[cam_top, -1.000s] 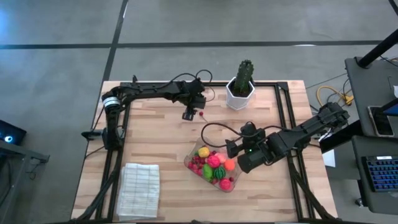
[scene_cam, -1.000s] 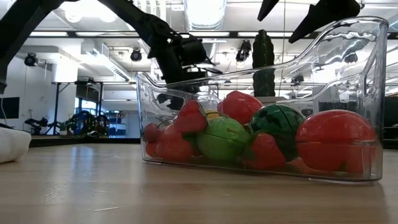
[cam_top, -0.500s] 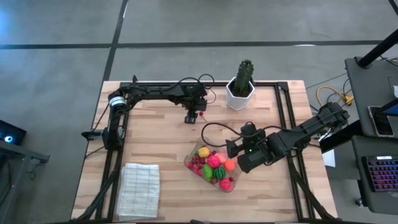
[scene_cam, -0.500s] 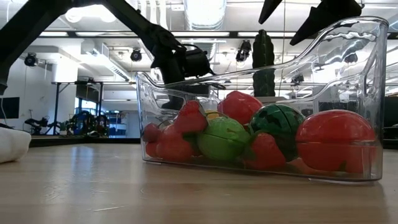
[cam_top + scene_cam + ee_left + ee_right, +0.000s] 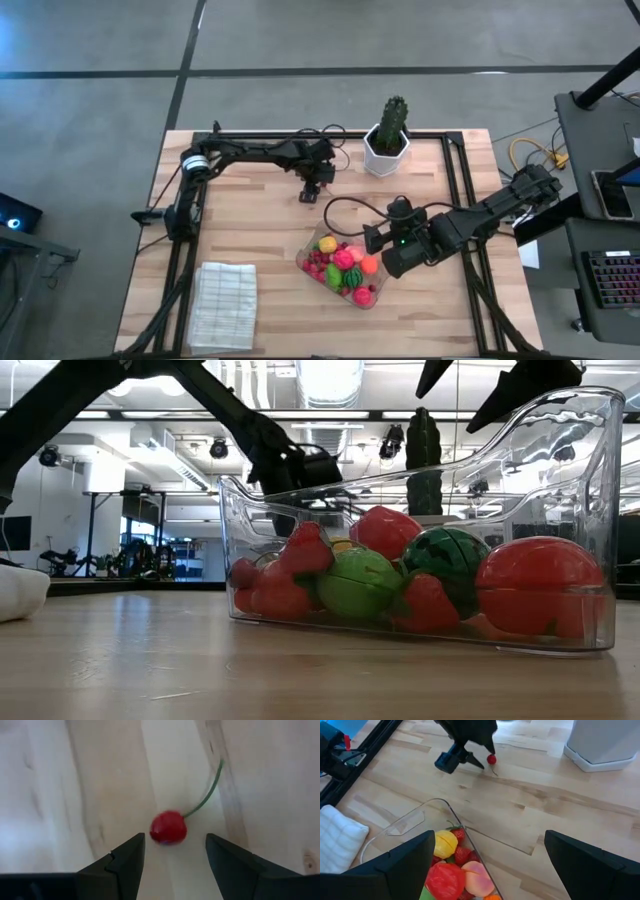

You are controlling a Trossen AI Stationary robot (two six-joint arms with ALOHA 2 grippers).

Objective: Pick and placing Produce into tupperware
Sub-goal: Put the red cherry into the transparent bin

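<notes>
A red cherry (image 5: pixel 169 827) with a green stem lies on the wooden table, far of the middle; it also shows in the right wrist view (image 5: pixel 491 759). My left gripper (image 5: pixel 175 850) is open just above the table, one finger on each side of the cherry, touching nothing; the high view shows it (image 5: pixel 312 192) left of the cactus. The clear tupperware (image 5: pixel 340 265) holds several toy fruits: red, green, yellow, pink and orange pieces (image 5: pixel 400 575). My right gripper (image 5: pixel 490 870) is open and empty over the tupperware's far right end.
A dark green cactus in a white pot (image 5: pixel 388 140) stands at the far edge, right of the cherry. A white ribbed cloth (image 5: pixel 222 305) lies at the near left. A black cable (image 5: pixel 350 203) loops over the table between the arms.
My left gripper has moved down toward the cherry, staying open. The cherry, the tupperware and my right arm have kept still.
</notes>
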